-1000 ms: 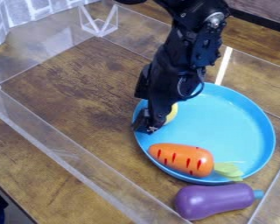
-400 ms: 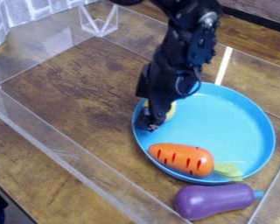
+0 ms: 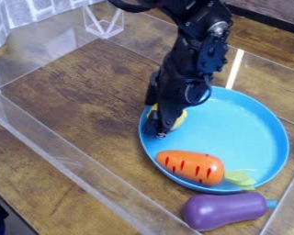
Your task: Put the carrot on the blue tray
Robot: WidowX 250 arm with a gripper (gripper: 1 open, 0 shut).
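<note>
Your carrot [image 3: 191,166] already lies on the tray [image 3: 254,128], so the placing looks done. The gripper [image 3: 168,114] hangs over the tray's left edge, apart from the carrot; you cannot tell how wide its jaws stand.

We are looking down at a wooden tabletop [image 3: 88,110] with brown grain and darker streaks, which is filling nearly the whole view. Clear plastic walls [image 3: 63,151] are enclosing the work area; their edges are catching soft, diffuse light and are showing as pale lines running diagonally across the wood. At the top, a transparent box-like piece [image 3: 107,20] is standing on the far side. In the upper left corner we are seeing a white grid-like surface [image 3: 33,7], too blurred to identify. A dark strip is bordering the lower left edge.
</note>
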